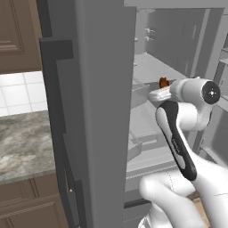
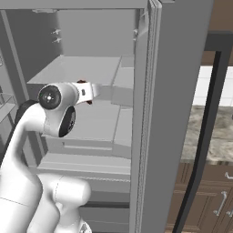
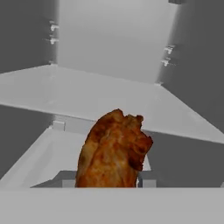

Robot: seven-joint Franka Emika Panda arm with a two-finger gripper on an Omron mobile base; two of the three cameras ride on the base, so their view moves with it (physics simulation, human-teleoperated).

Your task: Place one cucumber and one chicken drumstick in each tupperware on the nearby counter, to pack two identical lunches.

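A reddish-brown chicken drumstick (image 3: pixel 114 151) stands plump end up at the bottom middle of the hand view, right against the hand. My gripper (image 1: pixel 160 89) reaches into the open fridge, and the drumstick (image 1: pixel 164 82) pokes out above it. In the right base view the gripper (image 2: pixel 87 92) has bits of the drumstick (image 2: pixel 82 83) showing above and below it. The drumstick hides the fingertips, and it hangs above the shelf as if gripped. The counter (image 1: pixel 22 138) lies left of the fridge. The cucumbers and the tupperware are out of view.
The grey fridge door (image 1: pixel 98 111) stands open close on the arm's left, and the other door edge (image 2: pixel 173 113) on its right. Fridge shelves (image 3: pixel 100 94) and a drawer (image 2: pixel 91 123) surround the hand. Dark cabinets (image 2: pixel 218 195) sit under the counter (image 2: pixel 214 132).
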